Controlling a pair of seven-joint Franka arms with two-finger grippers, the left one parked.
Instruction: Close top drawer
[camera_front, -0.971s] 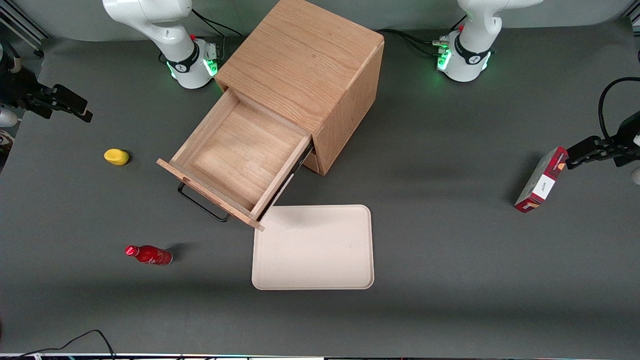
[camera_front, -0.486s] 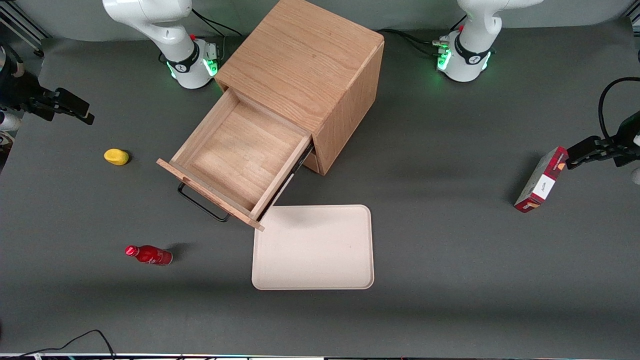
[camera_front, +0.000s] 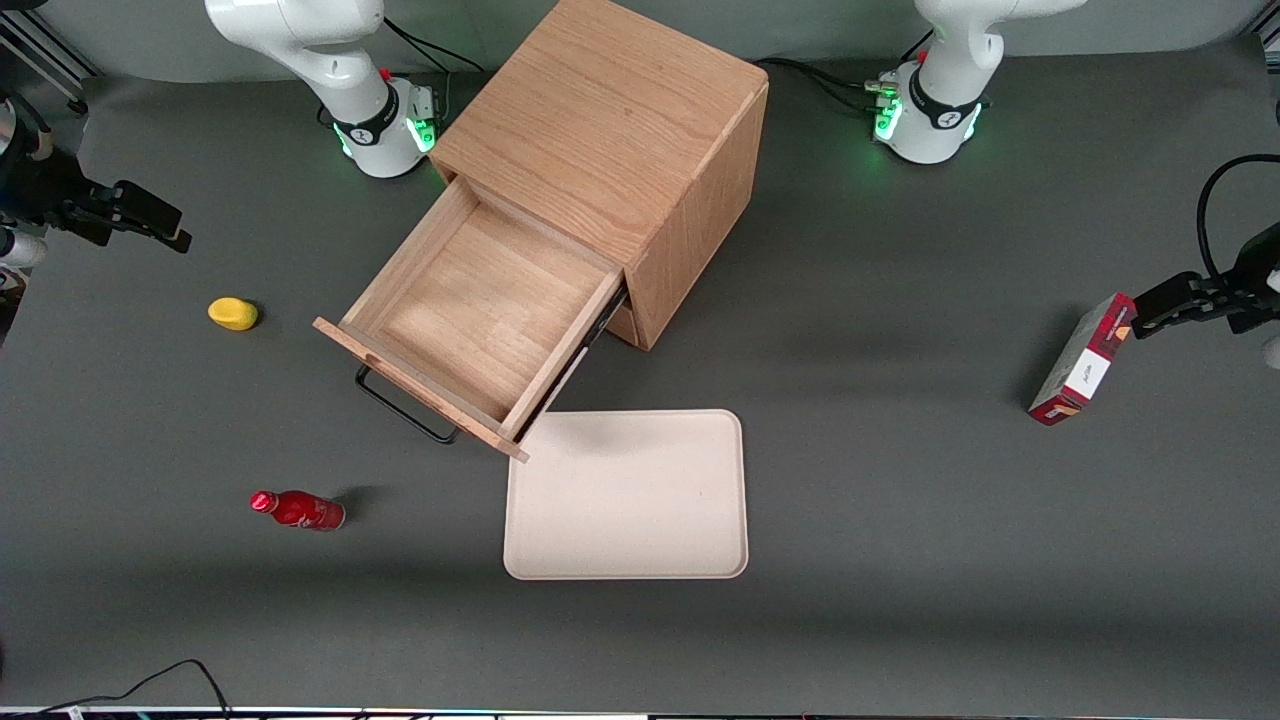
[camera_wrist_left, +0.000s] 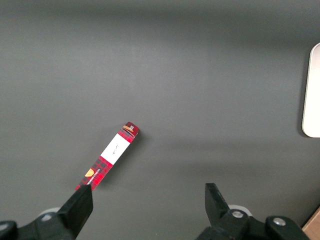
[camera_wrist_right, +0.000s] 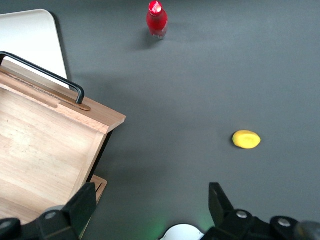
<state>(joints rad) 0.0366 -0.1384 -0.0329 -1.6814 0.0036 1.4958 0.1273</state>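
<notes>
The top drawer (camera_front: 480, 310) of the light-oak cabinet (camera_front: 610, 120) stands pulled far out, and its inside holds nothing. Its black bar handle (camera_front: 405, 410) faces the front camera at an angle. In the right wrist view the drawer (camera_wrist_right: 45, 150) and its handle (camera_wrist_right: 45, 72) show from above. My right gripper (camera_front: 150, 215) hovers above the table toward the working arm's end, well apart from the drawer. It (camera_wrist_right: 150, 205) is open, with only bare table between its fingers (camera_wrist_right: 85, 202).
A yellow fruit (camera_front: 232, 313) lies on the mat between my gripper and the drawer front. A red bottle (camera_front: 298, 510) stands nearer the front camera. A beige tray (camera_front: 626, 494) sits just in front of the drawer's corner. A red box (camera_front: 1083, 360) lies toward the parked arm's end.
My gripper has drifted slightly toward the front camera and the cabinet. The drawer and the other things have not moved.
</notes>
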